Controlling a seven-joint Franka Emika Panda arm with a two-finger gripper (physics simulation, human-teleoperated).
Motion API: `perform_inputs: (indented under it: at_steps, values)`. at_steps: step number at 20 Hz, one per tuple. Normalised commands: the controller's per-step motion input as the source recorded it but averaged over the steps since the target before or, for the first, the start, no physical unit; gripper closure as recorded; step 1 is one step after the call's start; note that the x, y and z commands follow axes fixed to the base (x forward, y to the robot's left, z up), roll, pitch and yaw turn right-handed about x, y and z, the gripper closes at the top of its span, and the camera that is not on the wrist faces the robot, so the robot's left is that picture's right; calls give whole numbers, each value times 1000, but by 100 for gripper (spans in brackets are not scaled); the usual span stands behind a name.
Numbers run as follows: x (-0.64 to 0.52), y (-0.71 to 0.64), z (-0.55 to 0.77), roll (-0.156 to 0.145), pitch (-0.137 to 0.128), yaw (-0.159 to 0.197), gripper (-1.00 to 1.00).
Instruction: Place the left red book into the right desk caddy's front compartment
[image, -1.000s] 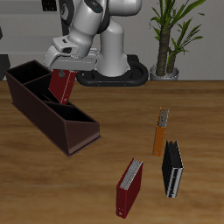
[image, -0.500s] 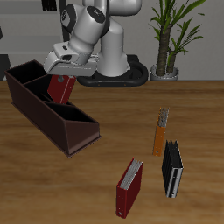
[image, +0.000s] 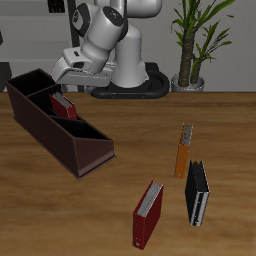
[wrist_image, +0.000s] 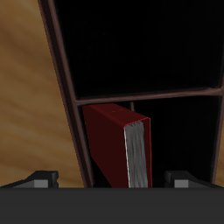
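The slim dark red book (image: 63, 106) stands leaning inside a tall-walled section of the long maroon caddy (image: 60, 140), with only its top showing above the wall. My gripper (image: 74, 82) hangs just above it, open and empty. In the wrist view the book (wrist_image: 114, 144) sits below the gripper (wrist_image: 112, 177) inside the dark compartment, close to a wall and just short of a divider (wrist_image: 144, 94). The two fingertips (wrist_image: 39, 178) are spread wide and do not touch the book.
A red book with a grey-white page block (image: 148, 213), a black book (image: 197, 193) and a thin orange book (image: 182, 152) are near the table's front. A potted plant (image: 195, 45) stands at the back beside the robot's base (image: 130, 88).
The red book has dropped from the gripper down into the caddy section. The fingers have opened and let it go, and the gripper now stands a little higher above it.
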Motion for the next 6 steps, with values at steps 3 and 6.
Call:
perform_inputs:
  at_steps: [3,6]
  values:
    - [-5,86,102,12,-15,2,-100]
    - [-67,343,161,61,-22,-34,-100]
